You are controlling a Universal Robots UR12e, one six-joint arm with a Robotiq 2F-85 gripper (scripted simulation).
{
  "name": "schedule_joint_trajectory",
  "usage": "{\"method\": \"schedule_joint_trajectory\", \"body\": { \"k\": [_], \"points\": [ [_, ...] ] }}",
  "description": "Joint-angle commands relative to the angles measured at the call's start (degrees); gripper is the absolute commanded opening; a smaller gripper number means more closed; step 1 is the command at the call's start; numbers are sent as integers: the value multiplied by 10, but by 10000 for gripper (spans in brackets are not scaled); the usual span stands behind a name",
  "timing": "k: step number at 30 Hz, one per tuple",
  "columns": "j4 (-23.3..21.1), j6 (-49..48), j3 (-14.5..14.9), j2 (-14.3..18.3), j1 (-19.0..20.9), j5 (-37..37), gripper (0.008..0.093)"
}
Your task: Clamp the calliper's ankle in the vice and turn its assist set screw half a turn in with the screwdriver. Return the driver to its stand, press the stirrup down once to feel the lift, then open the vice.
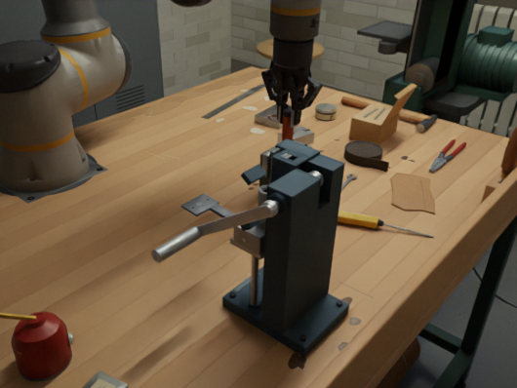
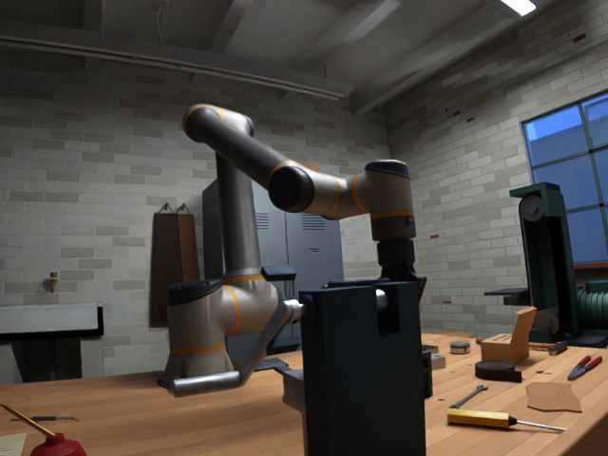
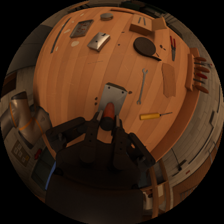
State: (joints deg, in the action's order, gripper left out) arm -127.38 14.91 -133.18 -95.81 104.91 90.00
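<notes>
The red-handled screwdriver (image 1: 288, 126) stands upright over its grey metal stand (image 1: 294, 133), just behind the dark vice (image 1: 297, 229). The screwdriver's handle (image 3: 109, 112) sits clamped in my closed gripper (image 1: 290, 113), which points straight down at the stand plate (image 3: 113, 98). The vice rises at the bench's near middle, its silver handle (image 1: 212, 228) sticking out to the left. The calliper's grey bracket (image 1: 248, 239) and flat dark stirrup plate (image 1: 202, 204) show on the vice's left side. Whether the driver's tip touches the stand is hidden.
A wooden block holder (image 1: 378, 122) sits right of the stand, with a tape roll (image 1: 363, 152), red pliers (image 1: 446, 155), a yellow screwdriver (image 1: 378, 223), a small spanner (image 3: 142, 85) and a leather scrap (image 1: 412, 192). A red oil can (image 1: 40, 343) stands at the near left corner.
</notes>
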Motion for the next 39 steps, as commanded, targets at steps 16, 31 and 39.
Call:
{"method": "schedule_joint_trajectory", "body": {
  "k": [16, 31, 39],
  "points": [
    [0, 0, 0, 0, 0, 0, 185],
    [0, 0, 0, 0, 0, 0, 485],
    [0, 0, 0, 0, 0, 0, 580]
  ]
}}
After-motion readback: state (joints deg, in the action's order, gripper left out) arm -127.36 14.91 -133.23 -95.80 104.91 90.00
